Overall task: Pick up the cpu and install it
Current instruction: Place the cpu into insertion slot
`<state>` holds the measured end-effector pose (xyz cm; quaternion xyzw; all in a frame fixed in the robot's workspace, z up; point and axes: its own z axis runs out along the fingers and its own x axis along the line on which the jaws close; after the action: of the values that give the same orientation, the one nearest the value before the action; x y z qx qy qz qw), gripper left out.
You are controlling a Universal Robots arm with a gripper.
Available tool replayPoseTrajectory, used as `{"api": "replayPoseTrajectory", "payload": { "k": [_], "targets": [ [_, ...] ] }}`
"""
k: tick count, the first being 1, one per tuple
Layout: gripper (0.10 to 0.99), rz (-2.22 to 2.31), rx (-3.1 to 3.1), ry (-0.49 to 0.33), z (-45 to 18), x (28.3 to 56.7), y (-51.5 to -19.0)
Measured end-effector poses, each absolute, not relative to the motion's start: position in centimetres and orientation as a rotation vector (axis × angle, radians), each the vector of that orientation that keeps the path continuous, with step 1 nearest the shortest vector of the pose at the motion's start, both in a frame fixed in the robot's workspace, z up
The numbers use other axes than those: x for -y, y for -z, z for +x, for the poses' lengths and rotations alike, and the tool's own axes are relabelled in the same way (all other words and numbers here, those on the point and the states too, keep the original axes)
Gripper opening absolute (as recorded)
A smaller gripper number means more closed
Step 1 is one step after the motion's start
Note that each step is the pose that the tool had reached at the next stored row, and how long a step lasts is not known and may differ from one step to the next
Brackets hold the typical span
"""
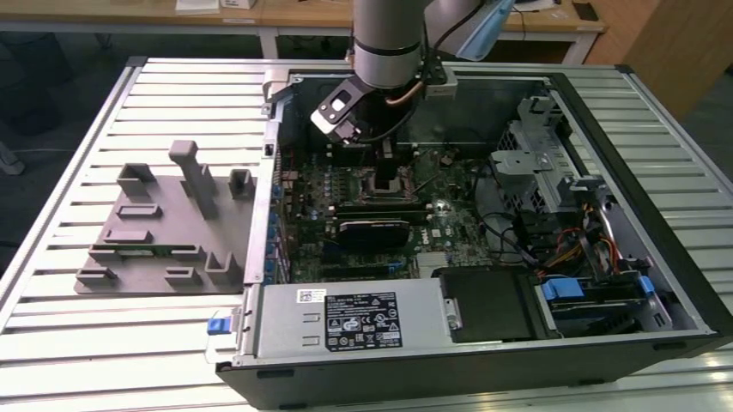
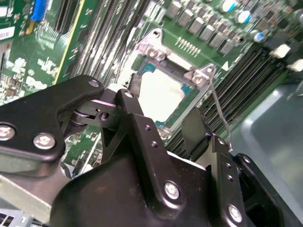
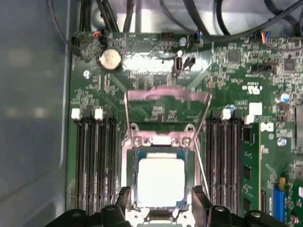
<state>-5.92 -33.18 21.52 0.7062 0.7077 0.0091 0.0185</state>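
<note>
The cpu (image 3: 160,182), a flat square chip with a bright silver top, lies in the motherboard socket (image 3: 129,165); in the second wrist view the cpu (image 2: 165,92) shows between the black fingers. My gripper (image 3: 161,195) hangs just above it, open, with one finger (image 3: 124,197) on each side of the chip and a small gap to its edges. The socket's metal load plate (image 3: 168,94) stands raised behind the chip, and the thin wire lever (image 3: 202,168) is up. In the exterior view my gripper (image 1: 384,161) reaches down into the open computer case over the socket (image 1: 390,184).
Memory slots (image 3: 92,161) flank the socket on both sides. A coin battery (image 3: 110,59) and cables sit beyond the load plate. The case holds a power supply (image 1: 343,322) and a drive cage (image 1: 550,163). A grey fixture block (image 1: 166,232) lies on the slatted table at the exterior view's left.
</note>
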Motion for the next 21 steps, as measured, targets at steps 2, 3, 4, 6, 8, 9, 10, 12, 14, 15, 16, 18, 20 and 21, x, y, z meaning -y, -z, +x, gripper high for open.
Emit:
{"api": "replayPoseTrajectory", "payload": {
  "k": [2,3,4,6,8,9,10,12,14,15,16,18,20,21],
  "targets": [
    [0.616,2.197,-2.201,-0.037,-6.3,33.2,-21.5],
    [0.616,2.199,-2.203,-0.042,-6.5,33.2,-21.5],
    [0.616,2.202,-2.205,-0.047,-6.7,33.2,-21.5],
    [0.616,2.206,-2.209,-0.057,-7.1,33.2,-21.5],
    [0.616,2.209,-2.212,-0.064,-7.5,33.2,-21.5],
    [0.616,2.21,-2.213,-0.068,-7.7,33.2,-21.5],
    [0.616,2.212,-2.215,-0.072,-7.8,33.2,-21.5],
    [0.616,2.215,-2.217,-0.078,-8.1,33.2,-21.5],
    [0.616,2.215,-2.218,-0.082,-8.4,33.2,-21.5],
    [0.616,2.215,-2.218,-0.083,-8.5,33.2,-21.5],
    [0.616,2.215,-2.218,-0.084,-8.6,33.2,-21.5],
    [0.616,2.216,-2.218,-0.084,-8.6,33.2,-21.5],
    [0.616,2.215,-2.218,-0.084,-8.6,33.2,-21.5],
    [0.616,2.215,-2.218,-0.084,-8.7,33.2,-21.6]
  ]
}}
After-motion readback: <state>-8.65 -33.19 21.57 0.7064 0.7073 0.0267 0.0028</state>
